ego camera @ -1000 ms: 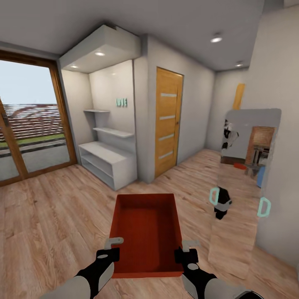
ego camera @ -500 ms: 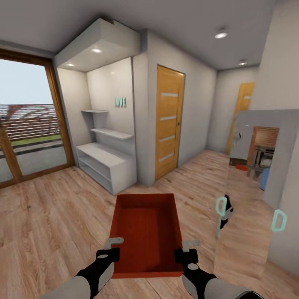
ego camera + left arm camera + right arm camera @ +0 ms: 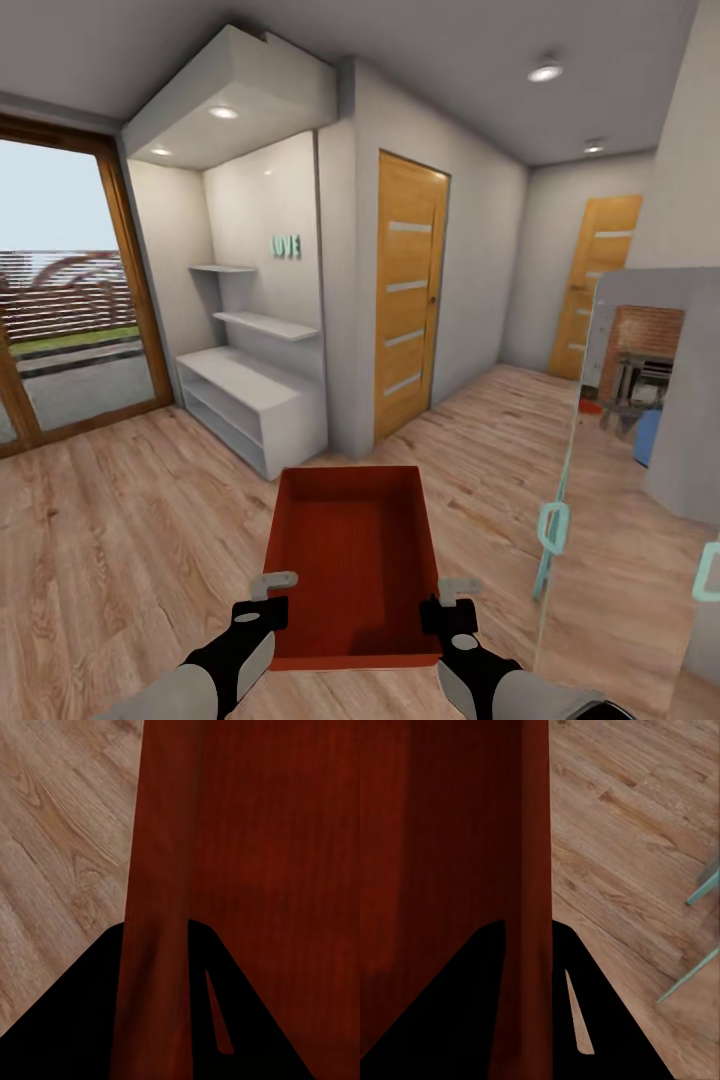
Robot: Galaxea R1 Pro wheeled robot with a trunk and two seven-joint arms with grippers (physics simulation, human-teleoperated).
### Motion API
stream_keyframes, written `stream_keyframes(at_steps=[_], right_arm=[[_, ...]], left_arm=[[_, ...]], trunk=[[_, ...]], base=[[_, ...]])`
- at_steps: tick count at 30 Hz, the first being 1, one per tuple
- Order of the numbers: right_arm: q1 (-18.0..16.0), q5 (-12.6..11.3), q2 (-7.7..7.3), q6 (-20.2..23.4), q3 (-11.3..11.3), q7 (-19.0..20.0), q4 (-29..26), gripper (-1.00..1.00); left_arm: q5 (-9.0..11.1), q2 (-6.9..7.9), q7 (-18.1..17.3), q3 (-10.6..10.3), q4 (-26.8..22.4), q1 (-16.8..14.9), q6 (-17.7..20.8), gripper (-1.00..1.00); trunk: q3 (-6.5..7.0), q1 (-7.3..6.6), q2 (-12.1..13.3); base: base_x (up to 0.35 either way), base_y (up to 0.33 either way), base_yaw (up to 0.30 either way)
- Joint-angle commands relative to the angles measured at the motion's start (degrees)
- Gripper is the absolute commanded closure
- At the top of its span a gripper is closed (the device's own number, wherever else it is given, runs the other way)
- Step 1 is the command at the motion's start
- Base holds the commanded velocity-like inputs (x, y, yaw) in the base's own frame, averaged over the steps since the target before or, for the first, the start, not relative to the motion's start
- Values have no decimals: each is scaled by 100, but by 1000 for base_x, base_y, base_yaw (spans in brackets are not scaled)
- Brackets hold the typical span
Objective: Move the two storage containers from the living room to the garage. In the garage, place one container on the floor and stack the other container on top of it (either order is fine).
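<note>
An orange-red storage container [image 3: 352, 560] is carried level above the light wood plank floor [image 3: 120, 520], between both arms. The left gripper [image 3: 268, 596] and right gripper [image 3: 450, 602] each pinch a side wall (fingers astride the thin wall in both wrist views). Ahead stand white shelves [image 3: 250, 395] and a wooden door [image 3: 408, 295].

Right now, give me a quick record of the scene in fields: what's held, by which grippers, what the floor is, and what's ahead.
held: one orange-red bin, open top, nothing inside
left gripper: shut on the bin's left wall
right gripper: shut on the bin's right wall
floor: light wood planks
ahead: wood door in a grey wall, white shelf unit to its left
left side: wood-framed glass door
far right: second wood door
garage: not in sight
</note>
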Motion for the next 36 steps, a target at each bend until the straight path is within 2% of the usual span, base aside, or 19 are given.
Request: stream_keyframes(at_steps=[1, 7, 21, 36], right_arm=[[-5, 90, -51, -111, -436, 17, -24, 100], [-5, 90, -44, -107, -436, 17, -24, 100], [-5, 90, -47, -111, -436, 17, -24, 100], [-5, 91, -49, -111, -433, 17, -24, 100]], left_arm=[[331, 347, 13, 167, 0, -3, 14, 100], [331, 346, 15, 166, 0, -3, 14, 100], [331, 350, 15, 172, 0, -3, 14, 100], [331, 350, 12, 172, 0, -3, 14, 100]], trunk=[[-8, 4, -6], [-8, 4, -6], [-8, 4, -6], [-8, 4, -6]], base=[[323, 0, 0], [323, 36, -84], [323, 112, -253], [323, 132, -23]])
